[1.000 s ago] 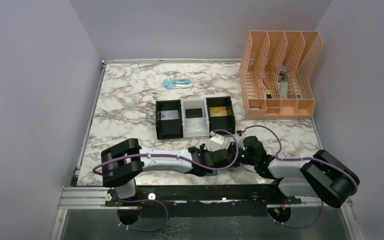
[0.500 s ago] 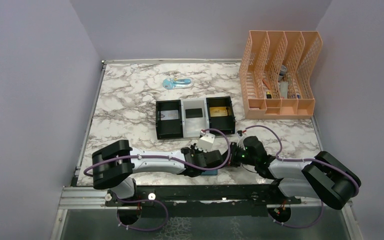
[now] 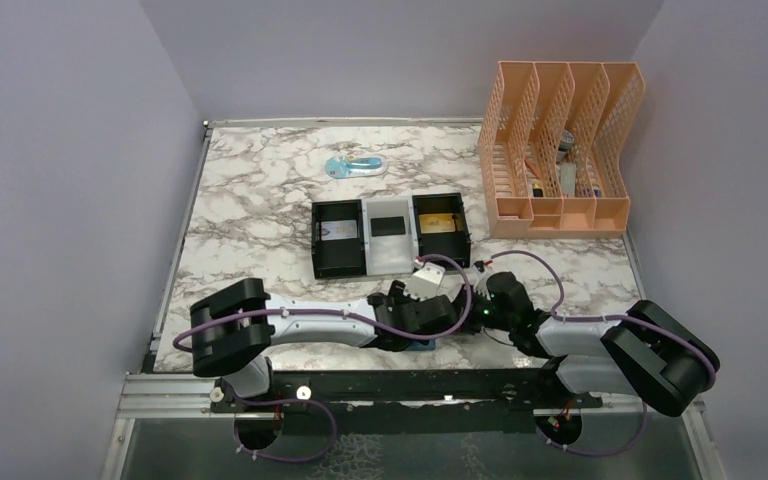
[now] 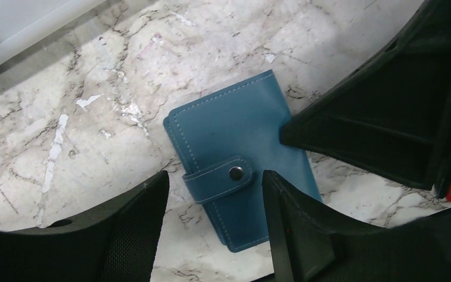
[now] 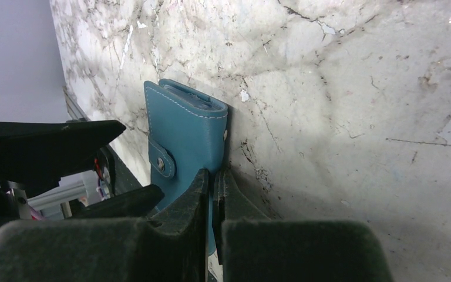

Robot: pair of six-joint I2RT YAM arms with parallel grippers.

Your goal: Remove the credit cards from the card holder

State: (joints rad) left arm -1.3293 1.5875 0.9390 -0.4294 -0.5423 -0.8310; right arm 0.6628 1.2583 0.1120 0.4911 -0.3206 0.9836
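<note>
The teal card holder (image 4: 235, 141) lies flat on the marble near the table's front edge, its snap strap (image 4: 220, 176) fastened. Only a sliver of the card holder (image 3: 422, 344) shows under the arms from above. My left gripper (image 4: 213, 182) hangs open just over it, one finger on each side of the strap end. My right gripper (image 5: 212, 176) is shut on the card holder's (image 5: 185, 132) side edge, with blue showing between its jaws. No credit cards show at the holder. A gold card (image 3: 440, 222) and a black card (image 3: 390, 225) lie in the tray.
The black-and-white three-compartment tray (image 3: 385, 258) stands just behind the grippers; its white corner (image 4: 12, 29) shows in the left wrist view. An orange file rack (image 3: 560, 150) stands at the back right. A small clear-blue item (image 3: 352, 166) lies near the back.
My left gripper's jaws have opened wider, and the left arm swung a little left, then back right over the holder. The right arm has stayed put.
</note>
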